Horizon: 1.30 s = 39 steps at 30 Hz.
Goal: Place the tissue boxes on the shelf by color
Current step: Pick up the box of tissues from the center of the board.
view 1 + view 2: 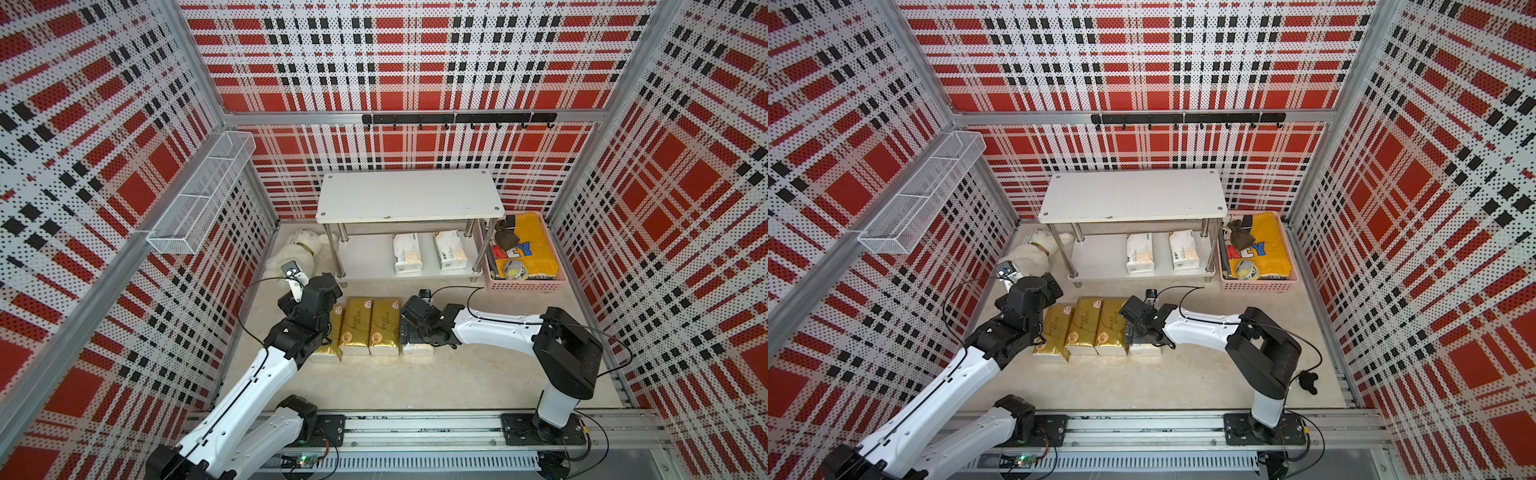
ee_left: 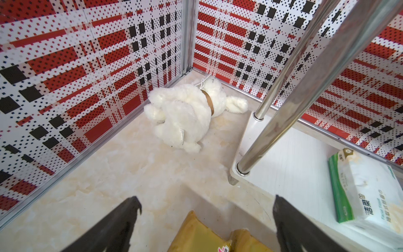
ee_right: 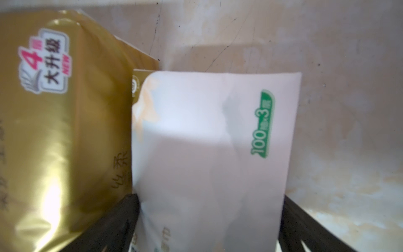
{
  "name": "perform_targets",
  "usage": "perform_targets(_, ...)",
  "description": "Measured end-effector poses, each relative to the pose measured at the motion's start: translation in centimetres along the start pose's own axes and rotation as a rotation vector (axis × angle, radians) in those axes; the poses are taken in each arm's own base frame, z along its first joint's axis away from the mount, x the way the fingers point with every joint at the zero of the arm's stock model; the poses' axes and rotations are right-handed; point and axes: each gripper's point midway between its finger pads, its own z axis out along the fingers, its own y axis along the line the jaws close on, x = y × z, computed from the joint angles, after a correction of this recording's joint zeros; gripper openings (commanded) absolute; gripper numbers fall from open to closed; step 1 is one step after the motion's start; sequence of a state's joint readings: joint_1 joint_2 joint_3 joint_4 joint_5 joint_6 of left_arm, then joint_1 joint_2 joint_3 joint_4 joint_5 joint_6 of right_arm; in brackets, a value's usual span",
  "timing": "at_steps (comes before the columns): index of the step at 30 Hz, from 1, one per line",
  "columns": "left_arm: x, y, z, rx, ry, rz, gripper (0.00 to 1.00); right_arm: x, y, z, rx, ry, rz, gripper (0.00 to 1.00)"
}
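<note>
A low two-tier shelf (image 1: 409,193) of white boards on chrome legs stands against the plaid back wall. Two white tissue packs with peach print (image 1: 407,252) lie side by side on its lower board. A fluffy white plush toy (image 2: 185,113) lies in the corner just beside one shelf leg. A pink plastic crate (image 1: 523,284) holding a yellow cloth sits just beside the shelf's other end. A white wire mesh basket (image 1: 203,191) hangs on the side wall.

On the floor in front of the shelf, three shiny gold tissue packs (image 1: 1084,324) lie in a row with their long sides touching. A third white tissue pack (image 3: 207,141) lies against the end of that row. In both top views the wrists hide part of the outermost gold pack and most of this white one.

The left gripper (image 2: 206,198) has its jaws spread wide and grips nothing. It hovers over the far end of the gold row, facing the toy. The right gripper (image 3: 209,200) is equally wide and straddles the floor's white pack. One black finger (image 3: 122,218) is wedged between that pack and the neighbouring gold pack, and the other is at the pack's free side. I cannot tell whether they press.

The left arm reaches diagonally in from the near rail. The right forearm lies level, with its wrist tipped down
</note>
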<state>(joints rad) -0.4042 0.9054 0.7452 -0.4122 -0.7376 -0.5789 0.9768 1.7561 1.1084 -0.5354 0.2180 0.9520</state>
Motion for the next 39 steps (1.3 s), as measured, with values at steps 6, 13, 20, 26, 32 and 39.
perform_targets(6,-0.1,0.0,-0.1,0.003,-0.004,-0.005,1.0,-0.2,-2.9,-2.2,0.057,0.012,-0.031,1.0)
perform_targets(13,-0.2,0.0,-0.2,0.004,-0.006,-0.007,1.0,-2.0,-2.7,-3.7,0.059,-0.012,-0.07,1.0)
perform_targets(20,-0.2,0.0,-0.2,0.004,-0.006,-0.007,1.0,-2.1,-2.6,-3.4,0.074,0.001,-0.165,1.0)
perform_targets(26,-0.2,0.0,-0.2,0.004,-0.005,-0.007,1.0,-1.2,-3.1,-2.6,0.098,0.043,-0.227,1.0)
perform_targets(32,-0.1,0.0,-0.1,0.003,-0.004,-0.005,1.0,-1.1,-2.6,-2.5,0.073,0.049,-0.234,1.0)
perform_targets(39,0.2,0.0,0.2,-0.003,0.005,0.005,1.0,-1.0,-1.9,-2.5,0.055,0.042,-0.254,1.0)
